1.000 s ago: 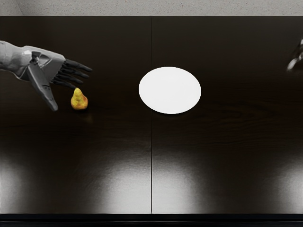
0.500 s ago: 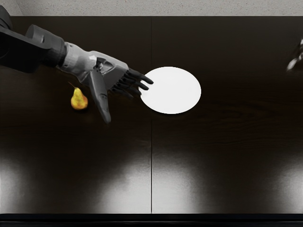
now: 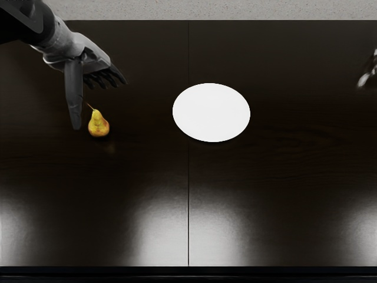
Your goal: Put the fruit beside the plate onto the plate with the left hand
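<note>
Head view: pear (image 3: 98,124) stands upright, stem tilted far-left; left robot hand (image 3: 87,63) spread, empty.

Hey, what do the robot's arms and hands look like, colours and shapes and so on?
The left arm is thick and black, turning light grey at the wrist. The left hand has an angular grey palm shell, a long grey thumb and slim black fingers. No cables or markings show. Only a blurred pale grey bit of the right hand shows.
</note>
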